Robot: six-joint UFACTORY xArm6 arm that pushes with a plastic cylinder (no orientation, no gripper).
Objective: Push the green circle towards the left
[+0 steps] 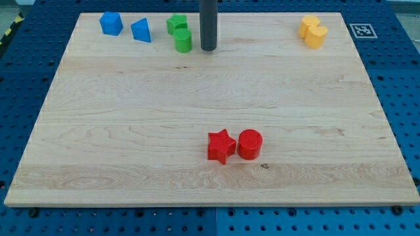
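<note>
The green circle point(183, 40) stands near the view's top, left of centre, touching a green star-like block point(176, 24) just above it. My tip point(208, 48) is on the board just to the right of the green circle, a small gap apart. The dark rod rises straight up out of the view's top.
Two blue blocks, a blue pentagon-like block point(111, 23) and a blue triangle-like block point(141, 30), sit left of the green ones. Two yellow blocks point(313, 31) lie at the top right. A red star point(221, 145) and a red circle point(250, 144) sit touching near the bottom centre.
</note>
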